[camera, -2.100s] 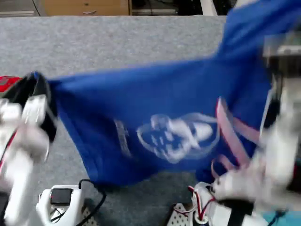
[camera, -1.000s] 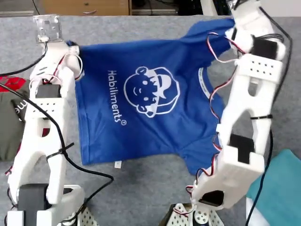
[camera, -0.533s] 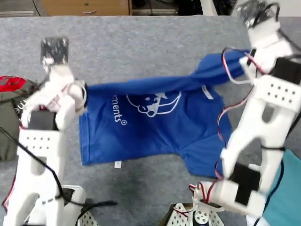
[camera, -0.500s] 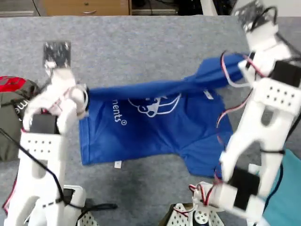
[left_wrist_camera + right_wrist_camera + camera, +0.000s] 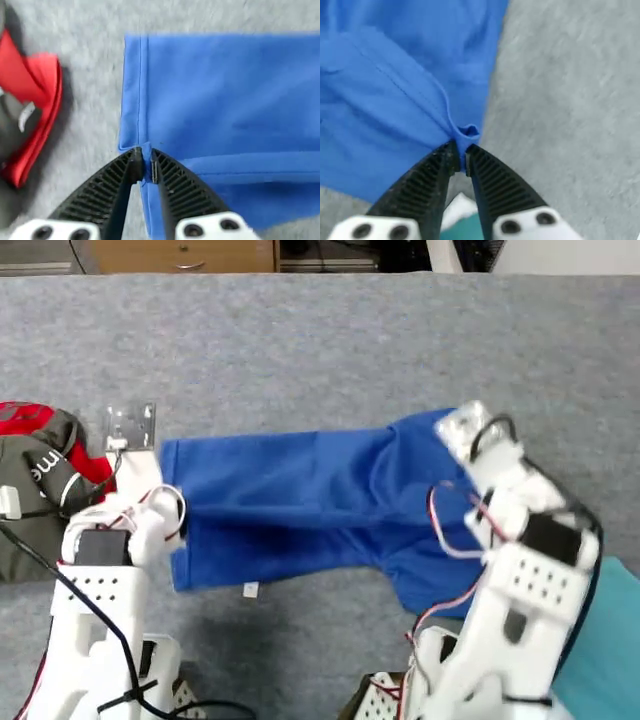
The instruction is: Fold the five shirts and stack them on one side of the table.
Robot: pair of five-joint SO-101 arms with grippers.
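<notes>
While the right arm covers its sleeve end, blue shirt lies folded on the grey desk, print hidden | left pincer clenched on its hem corner | right pincer clenched on a bunched edge | teal cloth cut off | since a second ago: far half drawn over near half
</notes>
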